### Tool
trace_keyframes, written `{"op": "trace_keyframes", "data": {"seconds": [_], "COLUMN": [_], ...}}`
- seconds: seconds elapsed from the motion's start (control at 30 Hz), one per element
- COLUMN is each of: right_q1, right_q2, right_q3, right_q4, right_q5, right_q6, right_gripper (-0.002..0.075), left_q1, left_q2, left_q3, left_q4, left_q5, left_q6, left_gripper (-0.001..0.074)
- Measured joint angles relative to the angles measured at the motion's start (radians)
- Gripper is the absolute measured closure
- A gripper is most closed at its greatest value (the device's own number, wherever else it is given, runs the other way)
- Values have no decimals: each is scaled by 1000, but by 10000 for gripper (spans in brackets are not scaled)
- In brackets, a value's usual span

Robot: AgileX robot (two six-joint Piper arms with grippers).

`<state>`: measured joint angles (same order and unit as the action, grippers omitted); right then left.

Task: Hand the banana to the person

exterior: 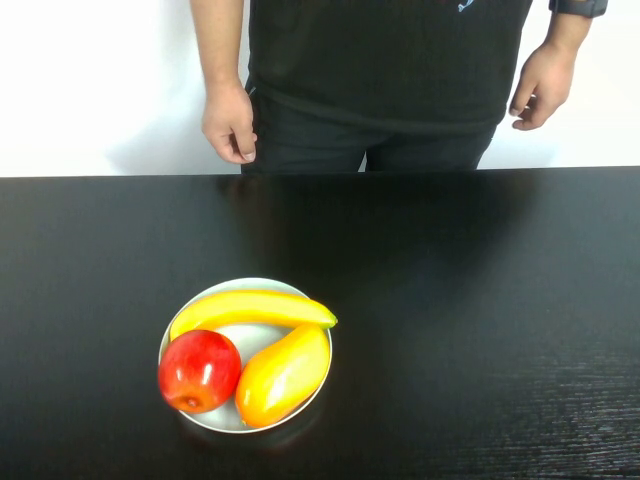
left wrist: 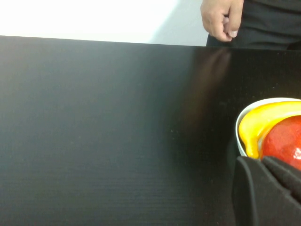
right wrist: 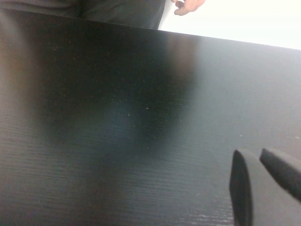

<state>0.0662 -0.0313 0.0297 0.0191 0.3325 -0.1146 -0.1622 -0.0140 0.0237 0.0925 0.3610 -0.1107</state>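
Note:
The banana (exterior: 250, 308) lies across the far side of a white plate (exterior: 252, 338) at the table's front left, beside a mango (exterior: 283, 375) and a red apple (exterior: 199, 370). The person (exterior: 390, 60) stands behind the far edge, both hands hanging down. Neither gripper shows in the high view. In the left wrist view my left gripper (left wrist: 261, 160) is shut and empty, just short of the plate's rim (left wrist: 240, 127), with the banana (left wrist: 263, 120) and apple (left wrist: 284, 141) behind it. My right gripper (right wrist: 249, 153) is shut and empty over bare table.
The black table (exterior: 450, 300) spans the whole view. The person's hands (exterior: 229, 122) hang just beyond its far edge; one hand also shows in the left wrist view (left wrist: 221, 19) and one in the right wrist view (right wrist: 188, 5). A white wall is behind.

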Motion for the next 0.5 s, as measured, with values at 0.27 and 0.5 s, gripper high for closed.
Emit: {"op": "trace_keyframes", "data": {"seconds": [0.27,0.5], "right_q1": [0,0], "right_q2": [0,0], "right_q3": [0,0], "right_q4": [0,2], "right_q5": [0,0], "right_q6": [0,0], "right_gripper": [733,733], "left_q1": [0,0], "left_q2": [0,0], "left_q3": [0,2], "left_q4": [13,-8], "left_q5": [0,-31], "left_q6": [0,-77], "left_gripper": [739,739]}}
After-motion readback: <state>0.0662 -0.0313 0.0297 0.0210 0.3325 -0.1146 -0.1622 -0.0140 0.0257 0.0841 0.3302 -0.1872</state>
